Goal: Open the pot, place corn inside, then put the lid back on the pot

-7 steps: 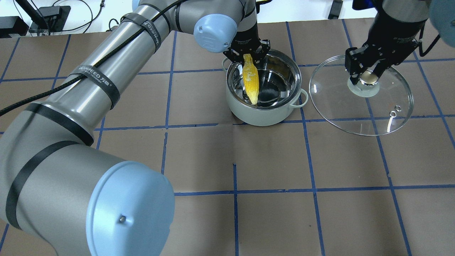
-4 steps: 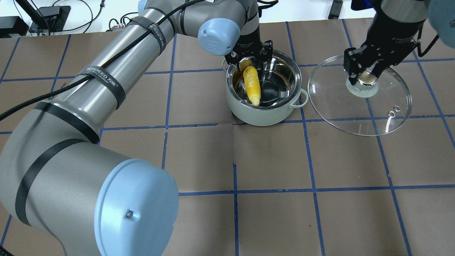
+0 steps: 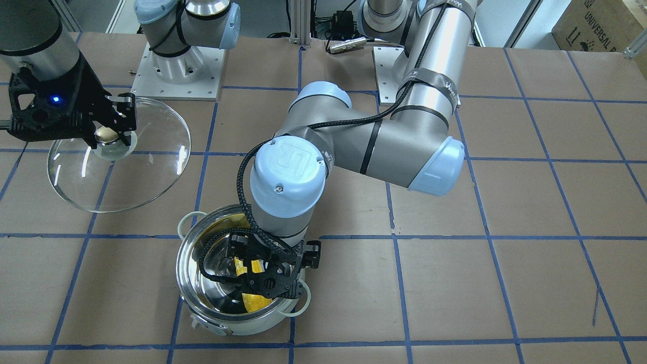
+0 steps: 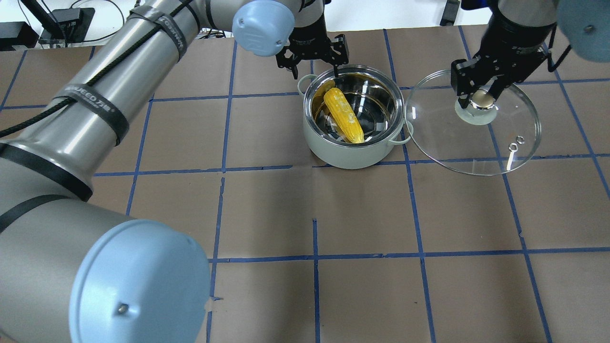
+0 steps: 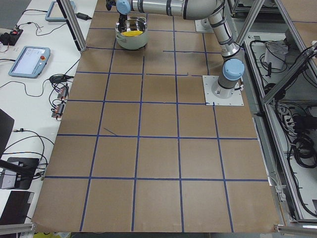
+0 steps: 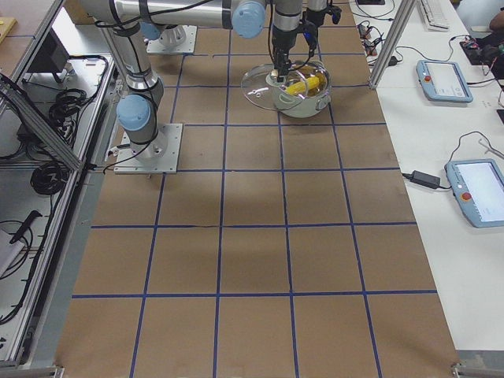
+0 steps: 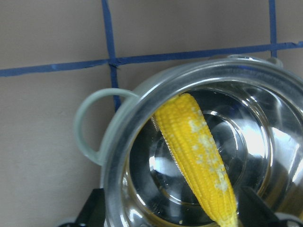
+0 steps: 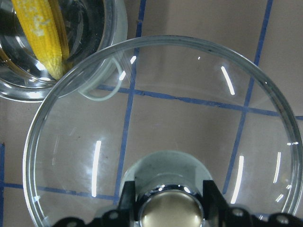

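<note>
The pot (image 4: 353,156) stands lidless at the table's far middle. The yellow corn (image 4: 343,114) lies slanted inside it, apart from any finger, and also shows in the left wrist view (image 7: 199,161). My left gripper (image 4: 310,64) is open and empty above the pot's far rim. My right gripper (image 4: 479,97) is shut on the knob of the glass lid (image 4: 476,143) and holds it just right of the pot. The lid's left edge overlaps the pot's right handle (image 8: 97,92). In the front view the left gripper (image 3: 268,273) hides part of the pot (image 3: 237,328).
Brown paper with blue tape lines covers the table (image 4: 362,214). The left arm's elbow (image 3: 288,177) hangs to the left of the pot. Cables and tablets lie beyond the table's far edge (image 5: 29,59).
The left gripper let go of the corn, which now lies in the pot. The gripper rose and drew back toward the far rim. The right gripper moved the lid slightly left toward the pot.
</note>
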`<control>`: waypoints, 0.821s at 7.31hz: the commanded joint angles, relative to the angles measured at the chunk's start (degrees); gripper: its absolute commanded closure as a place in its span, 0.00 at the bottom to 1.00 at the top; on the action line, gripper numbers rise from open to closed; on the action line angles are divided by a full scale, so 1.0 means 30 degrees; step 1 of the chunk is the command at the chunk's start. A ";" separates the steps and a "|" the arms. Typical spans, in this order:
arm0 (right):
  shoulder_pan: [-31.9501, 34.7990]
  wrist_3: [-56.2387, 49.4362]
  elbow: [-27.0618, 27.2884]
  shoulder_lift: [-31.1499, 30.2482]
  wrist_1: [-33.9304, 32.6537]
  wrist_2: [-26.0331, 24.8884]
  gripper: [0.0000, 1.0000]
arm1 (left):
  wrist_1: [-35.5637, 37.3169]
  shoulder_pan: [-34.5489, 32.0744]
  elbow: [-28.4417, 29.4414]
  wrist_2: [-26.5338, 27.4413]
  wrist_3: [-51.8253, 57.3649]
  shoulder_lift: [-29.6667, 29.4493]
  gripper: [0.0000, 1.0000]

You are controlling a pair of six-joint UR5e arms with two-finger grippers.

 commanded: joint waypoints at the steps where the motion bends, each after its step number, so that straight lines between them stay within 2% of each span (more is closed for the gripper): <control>1: 0.2937 0.1645 -0.2619 0.3096 -0.0787 -0.0225 0.57 | -0.1094 0.1872 -0.2021 0.0966 0.2661 0.2741 0.00; 3: 0.4467 0.1741 -0.4966 0.6261 -0.0787 -0.0110 0.57 | -0.0922 0.3862 -0.6376 0.1498 0.4972 0.6689 0.00; 4: 0.4879 0.1770 -0.5760 0.7233 -0.0816 -0.0021 0.57 | -0.1007 0.5032 -0.7820 0.1501 0.5363 0.8363 0.00; 5: 0.5231 0.1742 -0.6609 0.7997 -0.0787 -0.0021 0.57 | -0.1443 0.5479 -0.8444 0.1501 0.5338 0.9452 0.00; 6: 0.5293 0.1741 -0.7284 0.8556 -0.0671 0.0008 0.57 | -0.3013 0.5454 -0.8044 0.1907 0.5077 0.9956 0.00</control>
